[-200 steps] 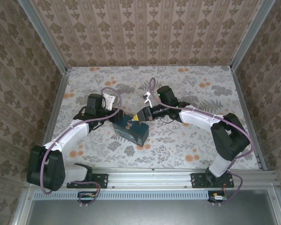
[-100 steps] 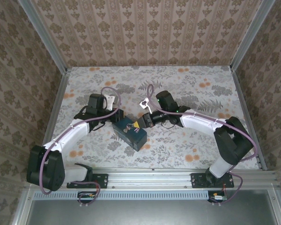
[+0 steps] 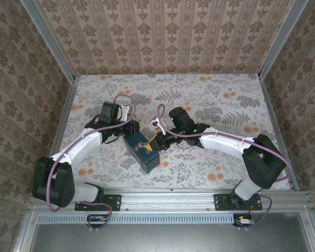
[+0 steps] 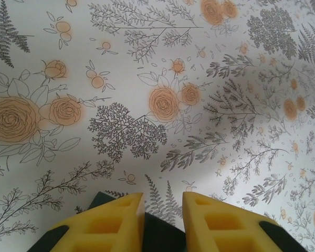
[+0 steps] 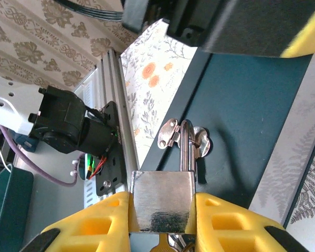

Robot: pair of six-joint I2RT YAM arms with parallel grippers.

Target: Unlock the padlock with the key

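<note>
My right gripper (image 5: pixel 163 200) clamps the padlock (image 5: pixel 163 207), its shackle hooked through the clasp (image 5: pixel 170 134) of the shut blue tin (image 3: pixel 143 149), mid-table (image 3: pixel 210 94), contents hidden. The key (image 5: pixel 160 244) is a sliver cut off below the padlock. My left gripper (image 4: pixel 164 203) stands narrowly parted at the tin's edge, and I cannot tell whether it grips.

Top view, centre: tin (image 3: pixel 143 149) on table (image 3: pixel 226 160); left gripper (image 3: pixel 129 131) at its upper-left end, right gripper (image 3: pixel 155 142) at its right edge. Right wrist view, lower centre: padlock (image 5: pixel 163 202) between jaws, hasp (image 5: pixel 170 134) above, key (image 5: pixel 160 244) below.
</note>
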